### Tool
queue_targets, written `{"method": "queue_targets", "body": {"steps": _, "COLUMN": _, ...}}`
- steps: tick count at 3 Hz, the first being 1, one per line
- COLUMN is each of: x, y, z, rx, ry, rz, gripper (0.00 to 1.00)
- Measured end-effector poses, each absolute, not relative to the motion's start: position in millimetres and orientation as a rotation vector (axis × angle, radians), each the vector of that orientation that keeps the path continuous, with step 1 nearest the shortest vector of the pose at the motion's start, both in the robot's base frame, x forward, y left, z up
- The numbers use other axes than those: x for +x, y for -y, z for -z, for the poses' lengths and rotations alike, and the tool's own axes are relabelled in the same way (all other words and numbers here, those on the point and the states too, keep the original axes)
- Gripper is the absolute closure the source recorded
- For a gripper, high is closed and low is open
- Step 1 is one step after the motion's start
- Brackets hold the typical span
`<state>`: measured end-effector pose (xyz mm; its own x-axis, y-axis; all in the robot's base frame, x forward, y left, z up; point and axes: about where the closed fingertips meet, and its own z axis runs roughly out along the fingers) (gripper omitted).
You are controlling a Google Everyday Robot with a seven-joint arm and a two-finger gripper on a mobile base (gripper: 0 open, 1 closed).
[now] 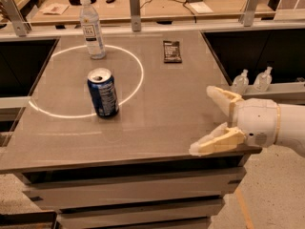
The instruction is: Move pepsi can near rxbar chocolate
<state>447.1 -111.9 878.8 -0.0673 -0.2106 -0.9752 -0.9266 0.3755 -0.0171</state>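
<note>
Grey-brown table (167, 109), seen from its near side, with a thin white ring (142, 75) marked on the left half of its top. A cluttered bench with cables runs behind it.

The gripper (204, 120), cream fingers on a white wrist, reaches in from the right and hovers over the table's near right corner. Its two fingers are spread wide, with nothing between them.

Clear water bottle (92, 27): upright at the far edge of the ring.

The pepsi can (103, 93): upright at the ring's near edge, open silver top up, well apart from the gripper.

The rxbar chocolate (172, 51): lying flat outside the ring, toward the far right of the table, well apart from the can.

Two small clear bottles (240, 82): standing on a ledge beyond the table's right edge.
</note>
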Motion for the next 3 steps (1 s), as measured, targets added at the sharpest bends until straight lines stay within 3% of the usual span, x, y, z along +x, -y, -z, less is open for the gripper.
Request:
{"method": "queue_targets", "body": {"steps": 2, "x": 468.2, "y": 57.1, "z": -876.9, "rx": -0.984, "ry": -1.542, "rz": -0.893, "gripper": 0.0}}
{"method": "queue_targets", "body": {"steps": 3, "x": 468.2, "y": 57.0, "z": -876.9, "rx": -0.984, "ry": -1.542, "rz": -0.893, "gripper": 0.0}}
